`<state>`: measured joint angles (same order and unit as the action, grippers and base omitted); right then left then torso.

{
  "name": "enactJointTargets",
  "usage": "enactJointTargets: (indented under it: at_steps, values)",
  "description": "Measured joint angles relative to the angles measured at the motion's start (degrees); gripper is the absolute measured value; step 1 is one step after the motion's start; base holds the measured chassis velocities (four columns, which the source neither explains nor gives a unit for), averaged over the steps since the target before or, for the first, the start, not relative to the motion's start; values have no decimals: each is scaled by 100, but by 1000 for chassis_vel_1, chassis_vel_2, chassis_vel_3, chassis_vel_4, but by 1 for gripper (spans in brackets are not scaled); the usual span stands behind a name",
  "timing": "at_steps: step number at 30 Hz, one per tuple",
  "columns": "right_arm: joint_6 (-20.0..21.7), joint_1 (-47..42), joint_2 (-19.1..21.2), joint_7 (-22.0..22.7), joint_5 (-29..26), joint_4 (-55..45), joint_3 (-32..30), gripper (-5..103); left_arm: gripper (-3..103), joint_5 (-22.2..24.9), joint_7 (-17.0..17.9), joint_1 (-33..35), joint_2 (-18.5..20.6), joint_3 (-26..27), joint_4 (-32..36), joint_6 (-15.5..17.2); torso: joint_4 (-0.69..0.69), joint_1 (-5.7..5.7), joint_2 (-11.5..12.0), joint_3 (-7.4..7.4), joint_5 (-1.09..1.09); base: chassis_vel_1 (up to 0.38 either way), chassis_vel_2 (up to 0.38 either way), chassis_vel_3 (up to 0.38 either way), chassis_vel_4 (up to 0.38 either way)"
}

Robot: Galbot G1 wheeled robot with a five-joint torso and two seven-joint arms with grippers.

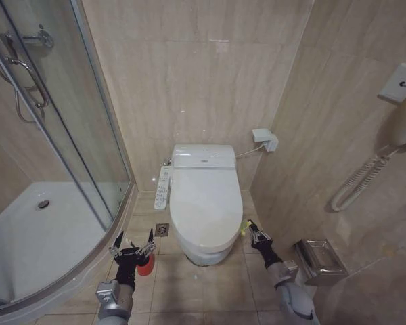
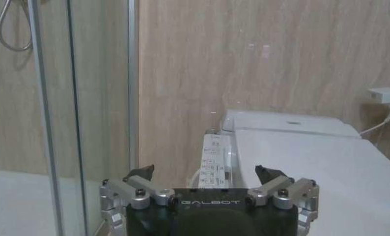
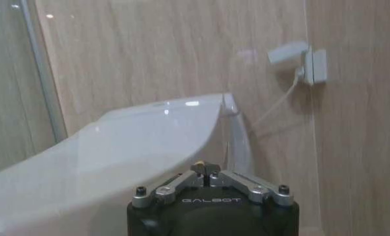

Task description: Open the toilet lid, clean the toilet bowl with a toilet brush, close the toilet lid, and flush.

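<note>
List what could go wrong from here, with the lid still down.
1. The right hand is shut, right at the front-right edge of the closed toilet lid; the glossy lid could slip off its fingers when lifted.
2. The left hand, open, hangs just over a red holder on the floor and might knock it.
3. The bidet control strip juts toward the left arm's side.

The left gripper [image 1: 131, 244] has a black housing lettered GALBOT in white, with silver linkage bars fixed by dark screws and black finger pads [image 2: 141, 172] at the tips. Behind the jaws, a black wrist runs into a grey, rounded forearm carrying a small silver block. The right gripper [image 1: 256, 235] is built alike: black body, the same white lettering, and silver links with dark screw heads; a yellow-green tab at the toilet lid's edge shows between the fingertips.
</note>
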<state>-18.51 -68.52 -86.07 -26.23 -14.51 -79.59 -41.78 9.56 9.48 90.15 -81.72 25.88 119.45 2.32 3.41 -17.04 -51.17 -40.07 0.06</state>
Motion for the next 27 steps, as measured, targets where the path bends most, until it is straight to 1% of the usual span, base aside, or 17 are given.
enactJointTargets:
  at_steps: [2, 3, 4, 5, 7, 9, 13, 19, 27]
  values:
    - [30, 3, 7, 18, -31, -49, 0, 10, 100, 0, 0, 0, 0, 1, 0, 0, -1, 1, -1, 1, -2, 0, 0, 0, 0]
    - [41, 12, 21, 31, -69, -113, -1, 10, 100, 0, 0, 0, 0, 0, 0, 0, 1, 1, -1, 2, -11, 0, 0, 0, 0]
    - [46, 20, 29, 37, -87, -146, -2, 0, 100, 0, 0, 1, 0, 1, 0, 0, 0, 1, -1, 2, -10, 0, 0, 0, 0]
    - [59, 22, 34, 39, -111, -172, -4, 0, 100, 0, 0, 0, 0, 0, 0, 0, 1, 1, -1, 2, -5, 0, 0, 0, 0]
    - [75, 21, 40, 43, -124, -187, -5, 0, 100, 0, 0, 0, 0, 0, 0, 0, 1, 2, -1, 2, -7, 0, 0, 0, 0]
    - [91, 19, 48, 70, -154, -236, -5, 0, 100, 0, 0, 0, 0, 1, 0, 0, 0, 1, -1, 1, -3, 0, 0, 0, 0]
    - [145, 23, 62, 119, -194, -372, -4, 0, 100, 0, 0, 0, 0, 0, 0, 0, 0, 1, -1, 1, -6, 0, 0, 0, 0]
    - [360, 143, 160, 315, -294, -720, 35, 0, 100, 0, 0, 0, 0, 0, 0, 0, 0, 2, -1, 1, -6, 0, 0, 0, 0]
    - [512, 321, 317, 398, -412, -819, 53, 0, 100, 0, 0, 0, 0, 0, 0, 0, 0, 2, -1, 1, -6, 0, 0, 0, 0]
